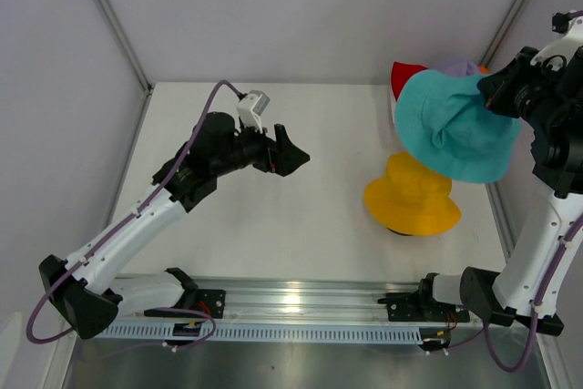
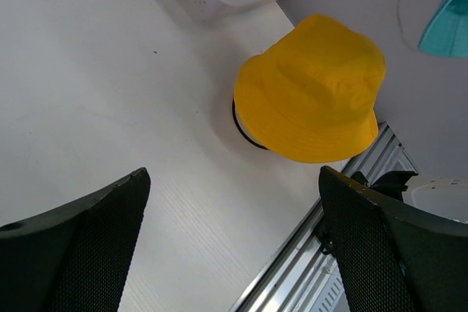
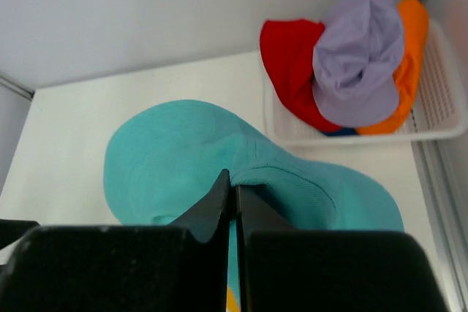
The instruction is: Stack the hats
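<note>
Basket (image 3: pixel 444 85) contents, mostly hidden in the top view by the teal hat (image 1: pixel 453 125), show in the right wrist view: lavender hat (image 3: pixel 358 60) over red hat (image 3: pixel 289 56) and orange hat (image 3: pixel 413 34). Right gripper (image 3: pixel 232 184) is clamped on the teal hat, held aloft near the yellow hat (image 1: pixel 412 194) on the table. Left gripper (image 2: pixel 234 180) is spread wide, empty.

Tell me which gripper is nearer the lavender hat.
Right. The right gripper, shut on the teal hat, hangs close beside the lavender hat. The left gripper is open and sits far off to that hat's left.
</note>
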